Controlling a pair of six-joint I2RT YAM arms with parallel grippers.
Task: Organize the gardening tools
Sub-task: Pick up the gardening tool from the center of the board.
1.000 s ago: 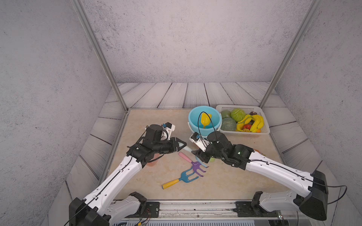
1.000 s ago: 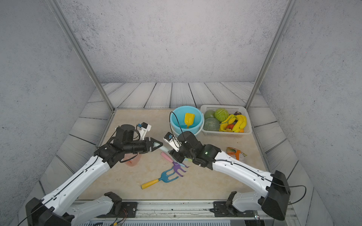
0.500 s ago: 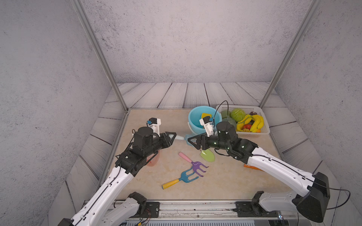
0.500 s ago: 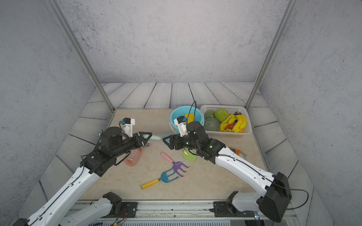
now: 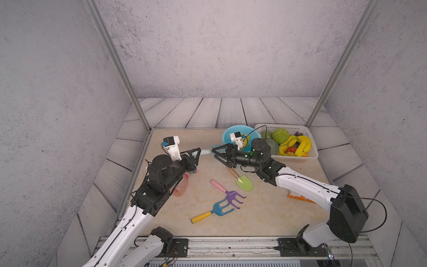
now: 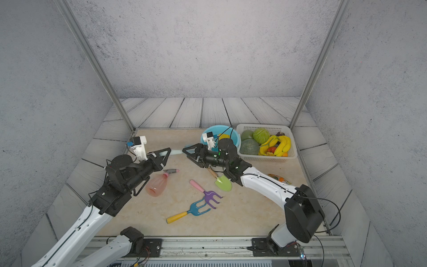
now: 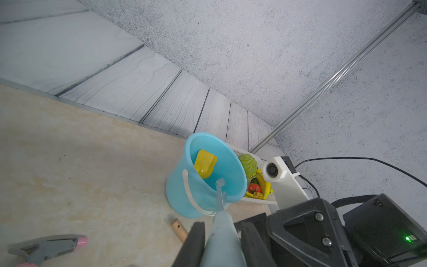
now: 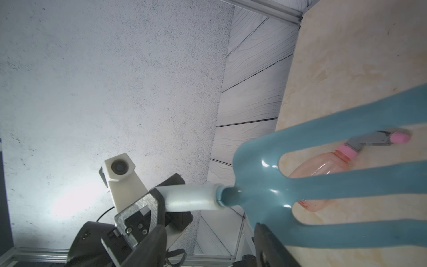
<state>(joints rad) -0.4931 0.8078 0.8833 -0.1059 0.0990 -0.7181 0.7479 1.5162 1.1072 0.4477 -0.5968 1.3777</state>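
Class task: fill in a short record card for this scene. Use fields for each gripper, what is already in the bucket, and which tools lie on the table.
Left gripper: shut on the teal rake by its pale handle, held in the air
Right gripper: jaws apart beside the rake's prongs, no grip visible
In bucket: yellow scoop
On table: purple rake, blue rake, green trowel, pink spray bottle on its side
Basket: fruit and vegetables
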